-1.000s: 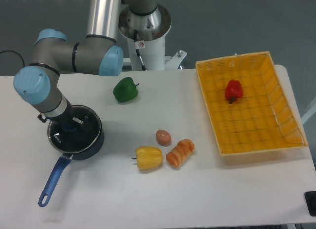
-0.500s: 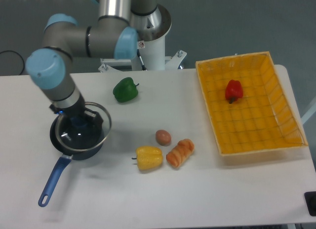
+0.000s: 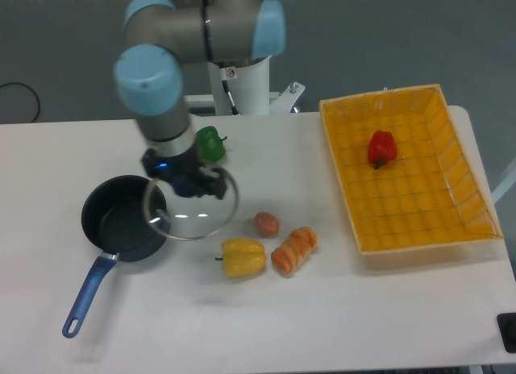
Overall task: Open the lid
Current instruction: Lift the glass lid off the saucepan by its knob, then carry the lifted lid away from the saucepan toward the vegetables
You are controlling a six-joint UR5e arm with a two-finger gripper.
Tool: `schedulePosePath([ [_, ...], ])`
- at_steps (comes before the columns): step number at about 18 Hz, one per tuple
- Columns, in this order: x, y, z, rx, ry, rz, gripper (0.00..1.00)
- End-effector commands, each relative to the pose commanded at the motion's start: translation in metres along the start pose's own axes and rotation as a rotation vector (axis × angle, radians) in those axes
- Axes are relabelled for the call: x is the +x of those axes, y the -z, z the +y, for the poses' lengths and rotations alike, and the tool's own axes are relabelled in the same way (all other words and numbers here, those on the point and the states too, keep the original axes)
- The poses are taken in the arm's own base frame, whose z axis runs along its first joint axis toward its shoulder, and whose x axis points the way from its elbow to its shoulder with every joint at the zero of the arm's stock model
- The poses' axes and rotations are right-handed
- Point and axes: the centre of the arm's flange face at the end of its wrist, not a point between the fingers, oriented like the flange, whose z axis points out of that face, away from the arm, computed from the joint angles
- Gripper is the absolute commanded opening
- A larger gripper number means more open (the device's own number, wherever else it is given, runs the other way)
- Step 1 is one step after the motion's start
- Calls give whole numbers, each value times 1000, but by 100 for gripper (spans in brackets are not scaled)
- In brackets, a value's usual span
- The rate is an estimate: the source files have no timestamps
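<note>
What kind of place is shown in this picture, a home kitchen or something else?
Probably a robot lab or test bench, not a kitchen: the arm stands on a pedestal at a plain white table, with what look like toy peppers, a saucepan and a yellow basket laid out.

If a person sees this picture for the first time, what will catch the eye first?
Probably the hand holding the glass lid in the air, just right of the open blue saucepan. Next, the bright orange basket on the right, with a red pepper inside.
</note>
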Motion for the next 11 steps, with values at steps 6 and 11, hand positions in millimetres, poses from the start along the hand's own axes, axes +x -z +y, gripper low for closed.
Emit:
schedulePosePath([
  [6,-69,2,42,-21,-21,3,40],
  [11,-110,-6,71,-56,-51,-3,40],
])
